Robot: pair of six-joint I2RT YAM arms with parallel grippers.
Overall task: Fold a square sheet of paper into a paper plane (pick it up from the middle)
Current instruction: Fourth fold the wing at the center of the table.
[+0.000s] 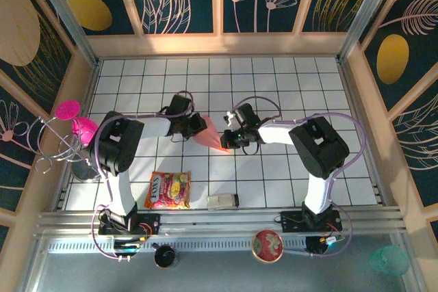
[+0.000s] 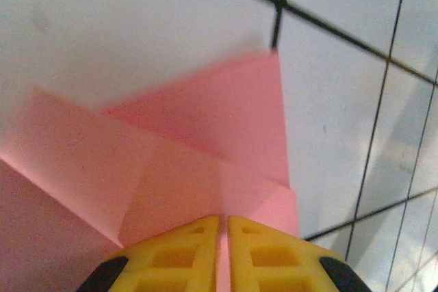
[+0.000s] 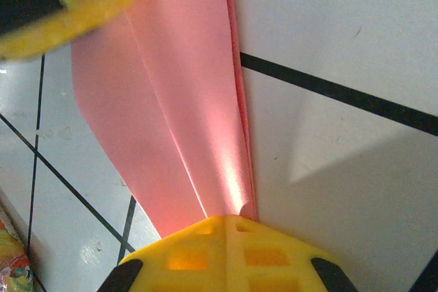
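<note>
Partly folded paper plane is held at the middle of the tiled surface. Left pincer is slightly open at its layered end and right pincer clamps the creased edge, evidently to keep the folds aligned.

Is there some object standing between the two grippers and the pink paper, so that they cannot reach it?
Nothing visible stands in the way. The left gripper is slightly open at the folded pink paper and the right gripper is shut directly on it, from opposite sides, with no other object between them and the paper.
</note>
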